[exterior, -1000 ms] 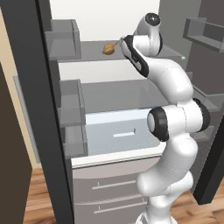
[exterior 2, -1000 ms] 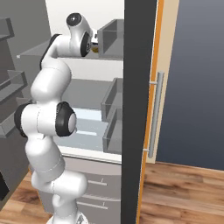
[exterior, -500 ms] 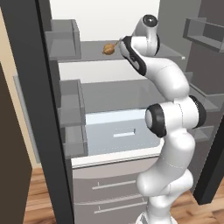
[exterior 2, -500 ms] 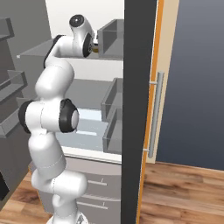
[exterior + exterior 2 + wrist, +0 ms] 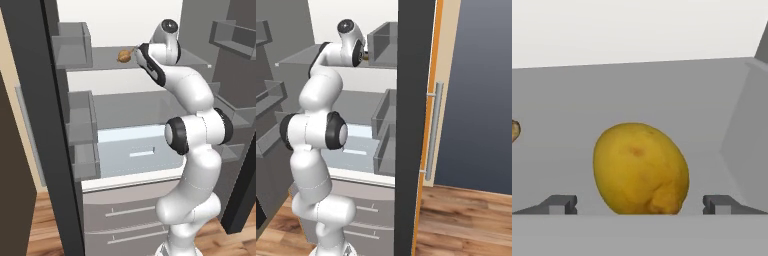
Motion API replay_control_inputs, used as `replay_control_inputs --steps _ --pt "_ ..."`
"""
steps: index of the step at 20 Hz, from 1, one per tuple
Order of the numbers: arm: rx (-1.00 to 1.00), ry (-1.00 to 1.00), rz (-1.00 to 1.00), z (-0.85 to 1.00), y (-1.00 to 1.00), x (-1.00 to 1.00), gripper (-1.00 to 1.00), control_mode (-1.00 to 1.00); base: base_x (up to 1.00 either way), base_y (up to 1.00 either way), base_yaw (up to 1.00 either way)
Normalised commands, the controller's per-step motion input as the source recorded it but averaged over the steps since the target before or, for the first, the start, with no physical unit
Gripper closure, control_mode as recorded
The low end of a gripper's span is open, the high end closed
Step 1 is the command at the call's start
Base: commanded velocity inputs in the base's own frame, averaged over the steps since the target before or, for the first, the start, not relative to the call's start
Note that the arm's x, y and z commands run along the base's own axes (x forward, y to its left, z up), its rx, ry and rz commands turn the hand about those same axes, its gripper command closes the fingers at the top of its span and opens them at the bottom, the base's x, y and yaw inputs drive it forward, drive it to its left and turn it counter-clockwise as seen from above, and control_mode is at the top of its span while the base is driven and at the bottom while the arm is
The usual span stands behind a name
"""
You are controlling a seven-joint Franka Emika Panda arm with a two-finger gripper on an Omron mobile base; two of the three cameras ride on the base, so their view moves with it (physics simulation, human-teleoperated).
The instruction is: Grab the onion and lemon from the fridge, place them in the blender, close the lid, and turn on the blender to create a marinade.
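The yellow lemon lies on the grey upper shelf of the fridge, close in front of my hand. My gripper is open, and its two finger tips stand either side of the lemon without touching it. The tan-brown onion sits on the same shelf just left of the hand, and it peeks in at the left edge of the hand view as the onion. In the left base view the gripper reaches onto that shelf of the open fridge.
Grey door bins line the fridge door on the left. A pale blue-white drawer lies below the shelf. A bin wall rises to the right of the lemon. The other door with its metal handle stands to the right.
The arm has eased slightly further in over the upper shelf. The jaws stayed open, and the onion has not moved.
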Motion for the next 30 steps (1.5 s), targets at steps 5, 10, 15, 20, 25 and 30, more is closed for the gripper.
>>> replay_control_inputs --steps 5,10,15,20,25,30 --pt "0.00 0.00 0.00 -0.09 0.00 0.10 -1.00 -1.00 0.00 0.00 0.00" --pt "0.00 0.00 0.01 -0.10 0.00 0.10 -1.00 -1.00 0.00 0.00 0.00" --pt "0.00 0.00 0.02 -0.01 0.00 0.15 -1.00 -1.00 0.00 0.00 0.00" --pt "0.00 0.00 0.02 0.00 0.00 0.16 -1.00 -1.00 0.00 0.00 0.00" --pt "0.00 0.00 0.03 -0.02 0.00 0.11 -1.00 -1.00 0.00 0.00 0.00" --pt "-0.02 0.00 0.02 -0.23 0.07 0.00 1.00 -1.00 0.00 0.00 0.00"
